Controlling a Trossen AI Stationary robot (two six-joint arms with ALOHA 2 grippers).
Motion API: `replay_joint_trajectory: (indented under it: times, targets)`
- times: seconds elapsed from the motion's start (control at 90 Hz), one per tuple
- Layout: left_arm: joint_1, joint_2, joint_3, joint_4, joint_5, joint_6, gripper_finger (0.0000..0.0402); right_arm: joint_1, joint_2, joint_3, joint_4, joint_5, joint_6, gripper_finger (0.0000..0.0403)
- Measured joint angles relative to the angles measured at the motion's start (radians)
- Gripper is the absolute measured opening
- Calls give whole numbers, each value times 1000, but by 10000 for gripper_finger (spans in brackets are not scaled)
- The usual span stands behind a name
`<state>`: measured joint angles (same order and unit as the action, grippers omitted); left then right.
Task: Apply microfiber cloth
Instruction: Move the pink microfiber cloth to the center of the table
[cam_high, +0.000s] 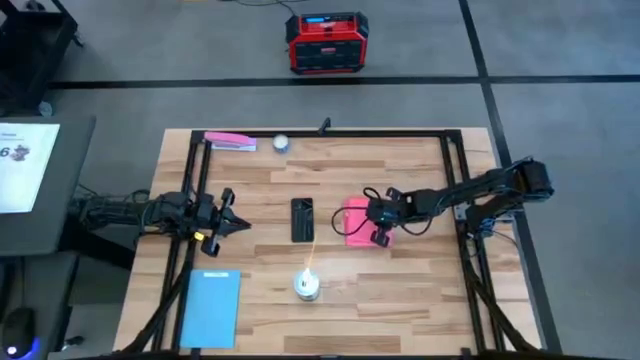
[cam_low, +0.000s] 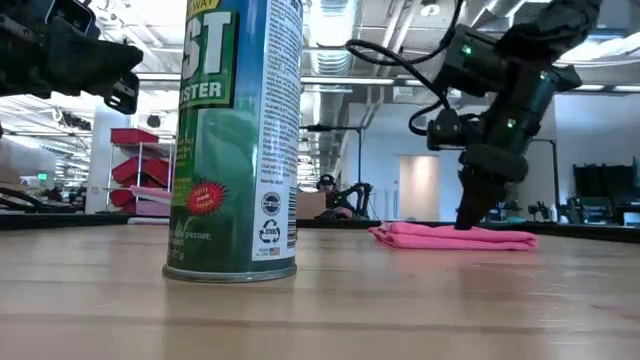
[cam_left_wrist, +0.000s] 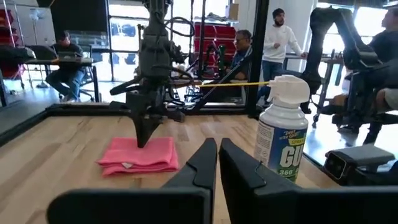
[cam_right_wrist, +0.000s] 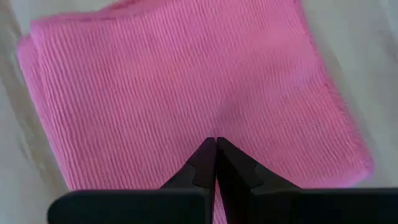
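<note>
Right wrist view shows us our right gripper (cam_right_wrist: 216, 144), jaws closed and empty, tips pressing the microfiber cloth (cam_right_wrist: 186, 87); left gripper (cam_left_wrist: 217, 149) slightly open, waiting.

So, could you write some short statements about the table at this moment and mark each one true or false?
1. The right pincer touches the pink cloth. True.
2. The cloth covers the phone. False: it lies beside the phone, apart from it.
3. The spray can stands upright. True.
4. The left pincer holds the spray can. False: it is slightly open and empty, away from the can.
</note>
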<state>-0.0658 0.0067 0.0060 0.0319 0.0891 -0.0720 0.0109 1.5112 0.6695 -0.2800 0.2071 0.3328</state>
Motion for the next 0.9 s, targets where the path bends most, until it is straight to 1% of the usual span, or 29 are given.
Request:
replay_joint_trajectory:
  times: [0.2, 0.322, 0.489, 0.656, 0.733, 0.9]
  targets:
    - [0, 0, 0, 1, 0, -1, 0, 11, 0, -1, 25, -1, 3, 0]
    - [0, 0, 0, 2, 0, 34, 0, 11, 0, -1, 24, -1, 10, 0]
    - [0, 0, 0, 2, 0, 2, 0, 11, 0, -1, 22, -1, 10, 0]
    - [0, 0, 0, 2, 0, 19, 0, 11, 0, -11, 22, -8, 13, 0]
    - [0, 0, 0, 2, -7, 42, 0, 11, 0, -30, 32, -26, 30, 0]
    - [0, 0, 0, 0, -15, 36, 0, 33, -4, -64, 54, -18, 85, 0]
